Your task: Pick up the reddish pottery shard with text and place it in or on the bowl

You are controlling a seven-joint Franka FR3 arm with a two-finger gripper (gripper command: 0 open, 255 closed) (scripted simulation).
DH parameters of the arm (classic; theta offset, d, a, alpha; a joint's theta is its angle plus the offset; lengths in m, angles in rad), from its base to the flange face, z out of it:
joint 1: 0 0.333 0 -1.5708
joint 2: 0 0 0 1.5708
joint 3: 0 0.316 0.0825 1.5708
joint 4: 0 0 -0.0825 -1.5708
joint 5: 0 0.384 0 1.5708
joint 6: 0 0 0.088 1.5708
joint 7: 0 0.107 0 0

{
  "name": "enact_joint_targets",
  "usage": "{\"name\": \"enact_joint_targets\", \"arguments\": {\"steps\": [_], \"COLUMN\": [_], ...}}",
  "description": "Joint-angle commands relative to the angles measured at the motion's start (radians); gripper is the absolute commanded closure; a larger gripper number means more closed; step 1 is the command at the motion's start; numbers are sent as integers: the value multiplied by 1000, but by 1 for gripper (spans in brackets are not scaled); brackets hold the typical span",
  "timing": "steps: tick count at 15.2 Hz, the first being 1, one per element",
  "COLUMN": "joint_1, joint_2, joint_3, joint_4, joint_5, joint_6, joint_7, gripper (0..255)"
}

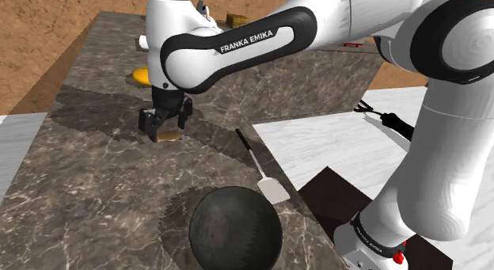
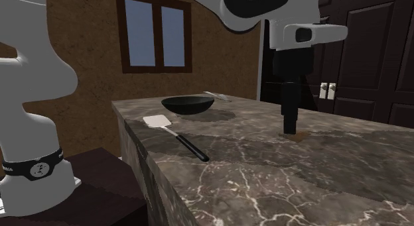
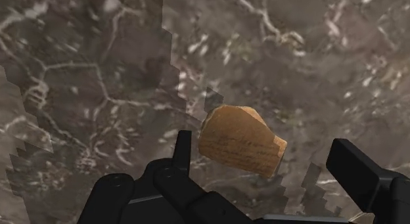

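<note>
The reddish-tan pottery shard [image 3: 240, 147], with faint lines of writing on its face, lies flat on the dark marble countertop [image 1: 95, 189]. My black gripper [image 3: 269, 160] is open and lowered over it, one finger on each side, neither touching it. From the shoulder view the gripper [image 1: 165, 127] stands almost on the counter, with the shard [image 1: 169, 136] peeking out beneath. A dark round bowl [image 1: 235, 229] sits near the counter's front edge, well short of the gripper. In the second exterior view the gripper [image 2: 290, 128] stands upright beside the shard [image 2: 300, 134], and the bowl [image 2: 188, 105] is to the left.
A spatula [image 1: 261, 169] with a black handle and white blade lies between the gripper and the bowl, near the counter's right edge. A yellow object [image 1: 141, 74] and some small items rest at the far end. Dark doors [image 2: 361, 52] stand behind the counter.
</note>
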Motion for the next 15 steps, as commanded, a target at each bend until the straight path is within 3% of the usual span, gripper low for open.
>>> {"name": "enact_joint_targets", "arguments": {"steps": [1,8,9,15], "joint_1": [2,2,2,2], "joint_2": [14,14,14,14], "joint_3": [-3,-3,-3,-3], "joint_4": [-3,-3,-3,-3], "joint_5": [-7,-7,-7,-7], "joint_6": [17,17,17,17], "joint_7": [2,2,2,2], "gripper": [0,0,255,255]}}
